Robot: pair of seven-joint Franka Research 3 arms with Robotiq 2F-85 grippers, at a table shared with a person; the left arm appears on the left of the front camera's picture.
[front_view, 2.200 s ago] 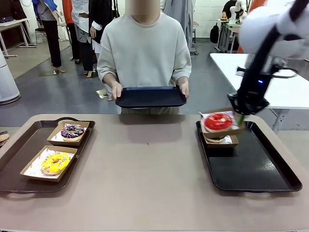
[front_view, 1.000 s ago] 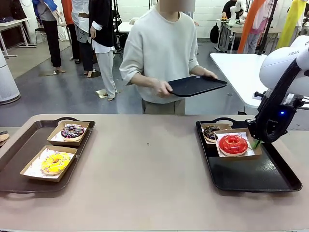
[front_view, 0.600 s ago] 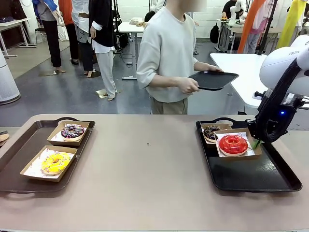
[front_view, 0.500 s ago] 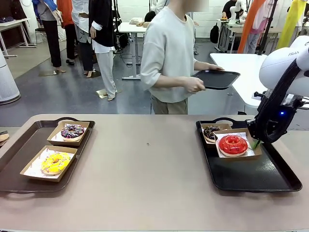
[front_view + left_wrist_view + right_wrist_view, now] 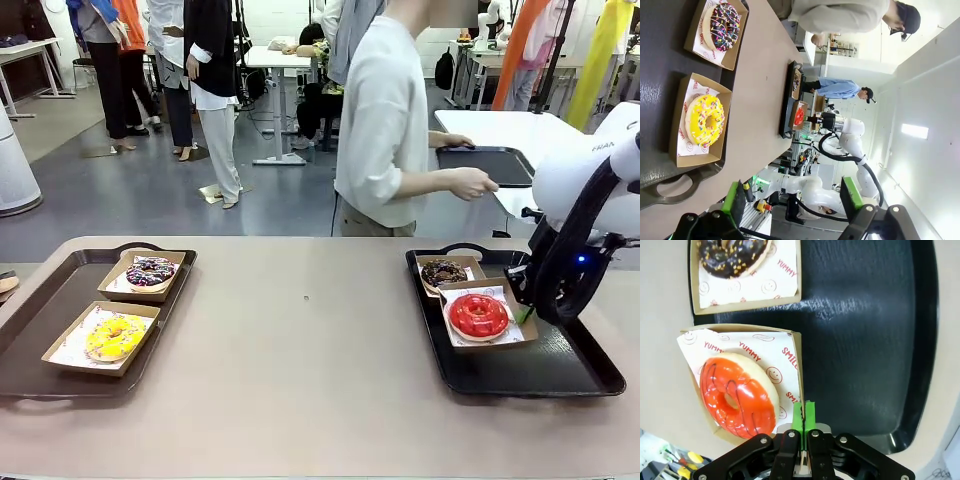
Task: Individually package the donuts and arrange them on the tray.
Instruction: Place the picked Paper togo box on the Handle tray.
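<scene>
Lowered onto the black tray point(image 5: 590, 370) at right since the earlier frames, the red donut's cardboard box point(image 5: 795, 347) is pinched at its rim by the fully closed right gripper point(image 5: 803, 415). Placement looks nearly done; release and retreat are judged next. The glossy red donut point(image 5: 478, 314) sits on printed paper, near the chocolate donut point(image 5: 443, 271). At far left, the left gripper point(image 5: 792, 200) hangs spread wide and empty off to the side of the yellow donut point(image 5: 705, 120) and sprinkled donut point(image 5: 720, 26).
</scene>
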